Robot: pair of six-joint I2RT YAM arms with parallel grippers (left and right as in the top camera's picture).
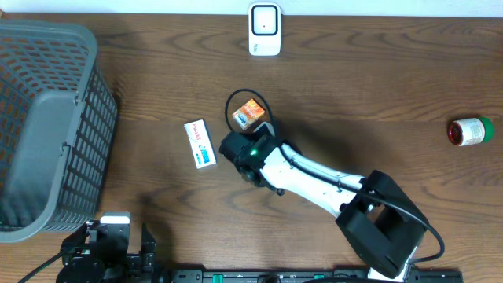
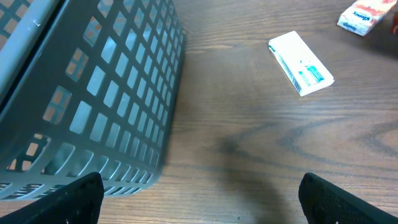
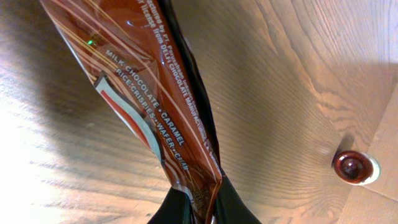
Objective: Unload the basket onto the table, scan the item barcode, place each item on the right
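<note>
Firmly, right gripper (image 3: 199, 210) pinching chocolate bar (image 3: 143, 93) — left gripper (image 2: 205, 202) agape beside basket (image 2: 112, 93), scanner (image 1: 264, 29) beyond

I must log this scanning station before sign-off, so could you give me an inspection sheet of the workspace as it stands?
Surface: brown wood-grain table, no spills seen.
Job's things: glossy brown chocolate-bar wrapper, held by the right gripper; white box-shaped scanner at the far edge.
Clutter: grey plastic mesh basket at left; white-and-teal carton; orange-and-white packet; red-and-green jar lying at right.
Grippers: right gripper shut on the wrapper's end; left gripper open, empty, beside the basket.
Cables: black cable arcing around the packet in the overhead view.
Surroundings: nothing seen.
</note>
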